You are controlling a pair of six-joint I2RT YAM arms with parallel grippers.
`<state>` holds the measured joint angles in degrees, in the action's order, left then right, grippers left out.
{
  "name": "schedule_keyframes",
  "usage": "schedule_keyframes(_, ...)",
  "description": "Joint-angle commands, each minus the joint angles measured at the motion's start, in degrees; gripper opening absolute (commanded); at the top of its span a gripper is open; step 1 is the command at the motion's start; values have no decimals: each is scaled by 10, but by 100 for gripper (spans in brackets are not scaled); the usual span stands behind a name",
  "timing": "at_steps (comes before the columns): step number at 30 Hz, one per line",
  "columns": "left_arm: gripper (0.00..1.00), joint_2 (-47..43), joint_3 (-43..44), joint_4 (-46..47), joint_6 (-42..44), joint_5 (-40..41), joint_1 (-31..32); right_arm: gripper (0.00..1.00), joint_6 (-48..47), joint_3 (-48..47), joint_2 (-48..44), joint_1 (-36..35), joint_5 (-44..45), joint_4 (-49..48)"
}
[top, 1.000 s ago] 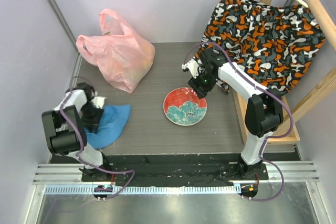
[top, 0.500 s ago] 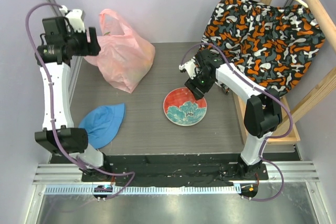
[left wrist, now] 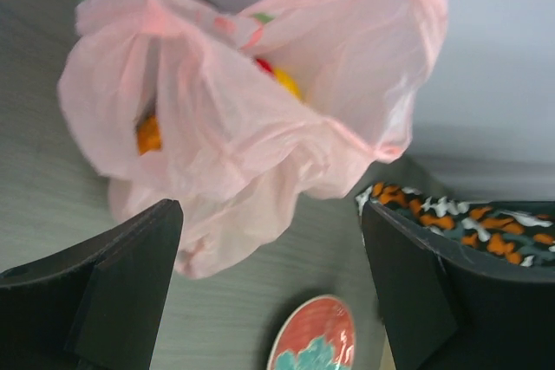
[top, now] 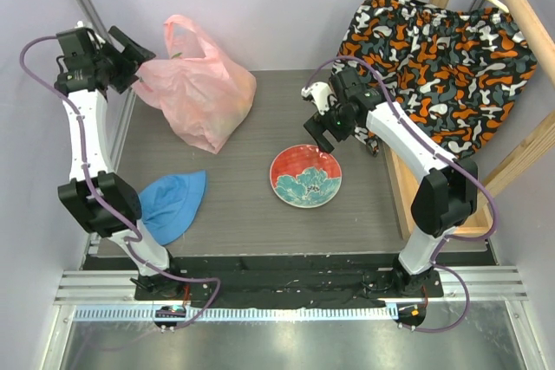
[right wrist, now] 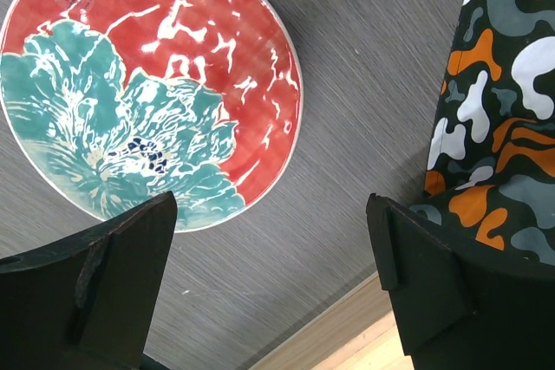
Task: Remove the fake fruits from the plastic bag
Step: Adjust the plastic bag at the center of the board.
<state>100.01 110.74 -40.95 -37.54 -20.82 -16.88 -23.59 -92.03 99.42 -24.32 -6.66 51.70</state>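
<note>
The pink plastic bag (top: 198, 93) slumps at the table's far left, handles up. In the left wrist view the plastic bag (left wrist: 243, 119) fills the upper frame. Fake fruits show through its film: an orange piece (left wrist: 149, 133), a yellow piece (left wrist: 288, 84) and a red piece (left wrist: 264, 65). My left gripper (top: 132, 58) is raised just left of the bag, apart from it. Its jaws are open and empty, as the left gripper (left wrist: 269, 214) shows. My right gripper (top: 319, 138) hovers over the far edge of the plate, and the right gripper (right wrist: 270, 205) is wide open and empty.
A red plate with a teal flower (top: 305, 176) lies mid-table. A blue hat (top: 173, 204) lies near left. A patterned orange, black and grey cloth (top: 434, 67) hangs on a wooden frame (top: 512, 162) at the right, close to my right arm.
My left arm has lifted off the blue hat, swung up to the bag's left side and opened its jaws. My right gripper has opened wider beside the plate.
</note>
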Motion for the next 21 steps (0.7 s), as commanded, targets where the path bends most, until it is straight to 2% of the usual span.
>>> schedule_keyframes(1, 89, 39, 5, 145, -94, -67, -4, 100, -1, -18, -12, -2, 2, 4)
schedule_keyframes(3, 90, 76, 11, 186, -120, -76, -1, 100, -5, -17, -8, -2, 6, 6)
schedule_keyframes(6, 89, 119, 51, 135, -105, -7, 7, 100, -5, -15, -3, -2, 14, 5)
schedule_keyframes(14, 89, 101, 9, 116, -143, -5, 4, 100, -15, -17, 5, -5, 18, -1)
schedule_keyframes(16, 90, 128, 24, 121, -140, 9, 6, 100, -16, -21, 16, -7, 20, -1)
schedule_keyframes(21, 91, 197, 122, 131, -103, 56, 27, 100, -22, -31, 39, -20, 29, -5)
